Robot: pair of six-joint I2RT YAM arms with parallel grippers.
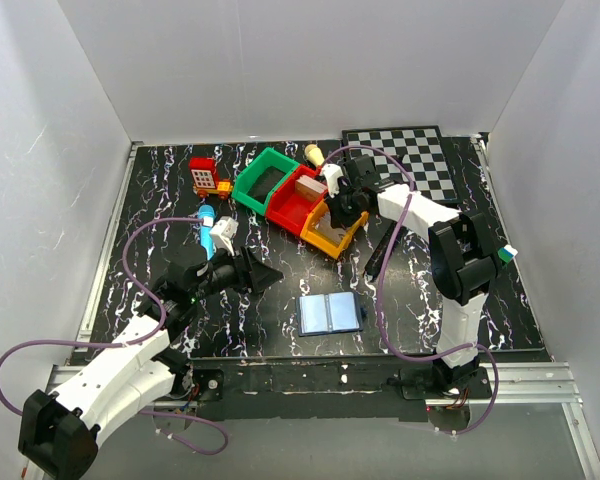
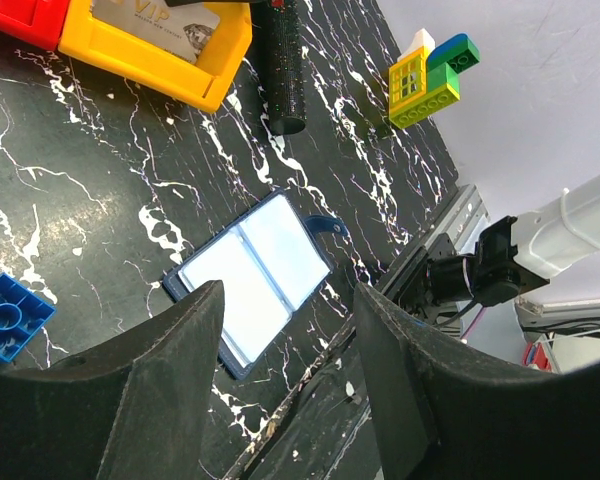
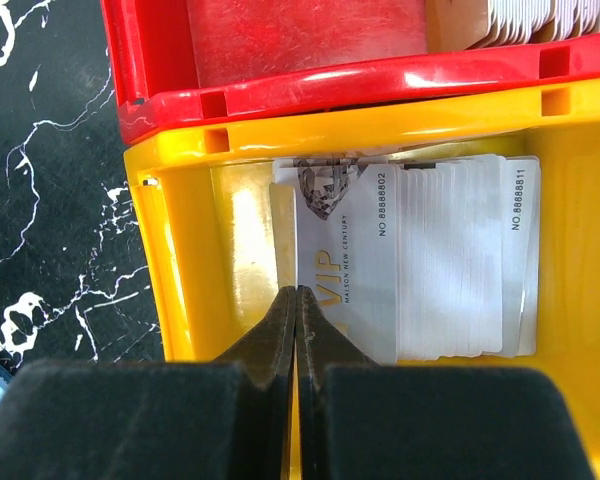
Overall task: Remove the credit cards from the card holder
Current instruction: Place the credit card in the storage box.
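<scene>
The card holder [image 1: 330, 313] lies open and flat on the table near the near edge, between the two arm bases, well apart from the bins; I judge it light and floppy at the fold, likely to slide if tugged, so I would pin one panel and draw any card by an exposed edge. The cards [image 3: 430, 260] look thin, stiff and slick; best pinched at a rim, not the face.

The left gripper [image 2: 288, 330] hangs released to the left of the holder, which shows between its jaws; the right gripper [image 3: 297, 300] is clenched over the yellow bin [image 3: 180, 260], with nothing visible between its jaws.

The right wrist view shows the cards stacked in that bin; the top view hides them under the arm. The left wrist view shows the holder's pale panels; I cannot tell whether cards remain.
</scene>
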